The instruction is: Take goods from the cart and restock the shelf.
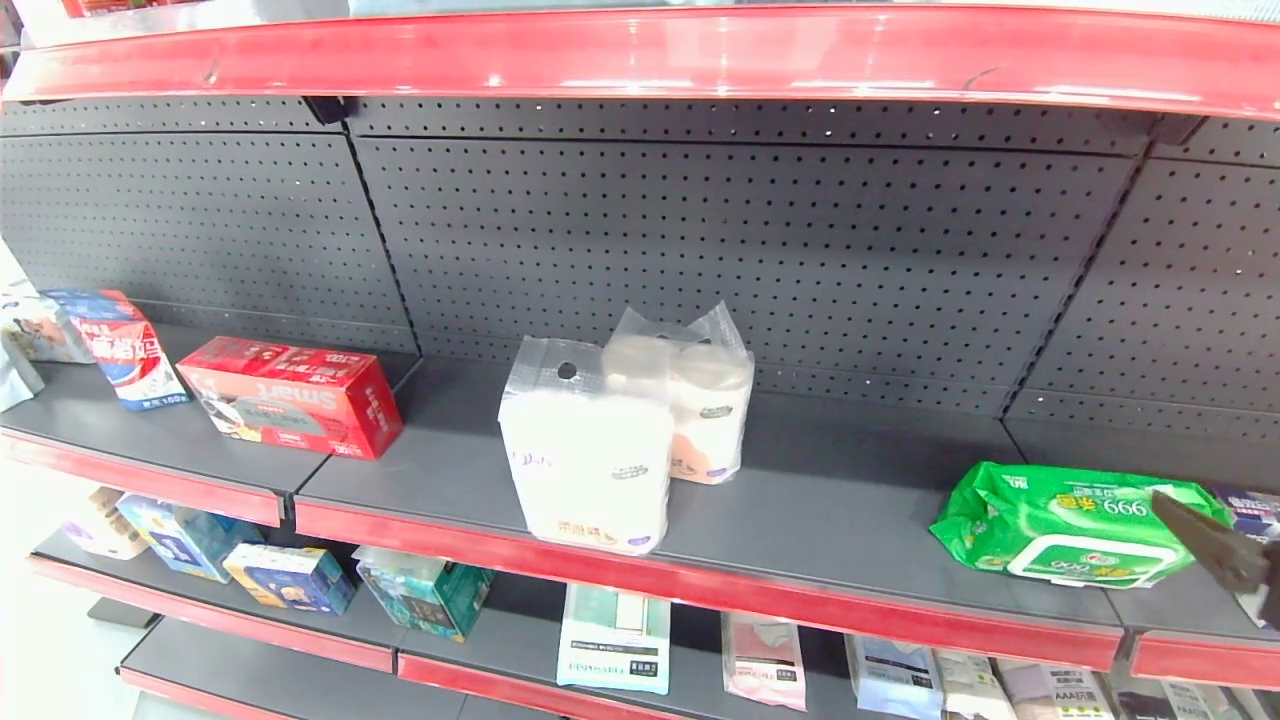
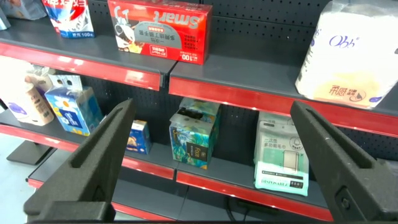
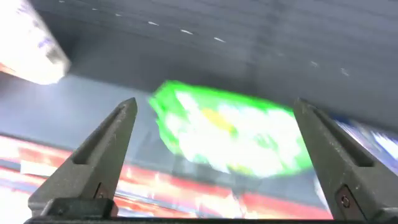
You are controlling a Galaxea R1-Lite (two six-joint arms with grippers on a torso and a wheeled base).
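Red-lipped grey metal shelving (image 1: pixel 820 520) runs across the scene, with a dull flat deck and a perforated steel back panel. Nearest, the left gripper (image 2: pixel 211 104) hangs before the lower tiers with its two dark wedge-shaped fingers spread wide and nothing between them. Beyond it, on the tier below, a glossy teal patterned carton (image 2: pixel 196 134) stands beside a flat white-and-green film packet (image 2: pixel 283 155). At the right end of the middle deck, the right gripper (image 3: pixel 214 102) is also spread wide and holds nothing. Just beyond its fingers, a soft, crinkled green plastic wipes pack (image 1: pixel 1060 520) with a white oval flap lies flat near the front lip. Mid-deck, a plump white film-wrapped tissue block (image 1: pixel 590 470) stands upright at the front edge, touching a clear-wrapped bundle of paper rolls (image 1: pixel 705 400) behind it. Toward the left end, a glossy red rectangular cardboard box (image 1: pixel 295 395) sits angled, and past it a blue-and-white pouch (image 1: pixel 125 345) leans.
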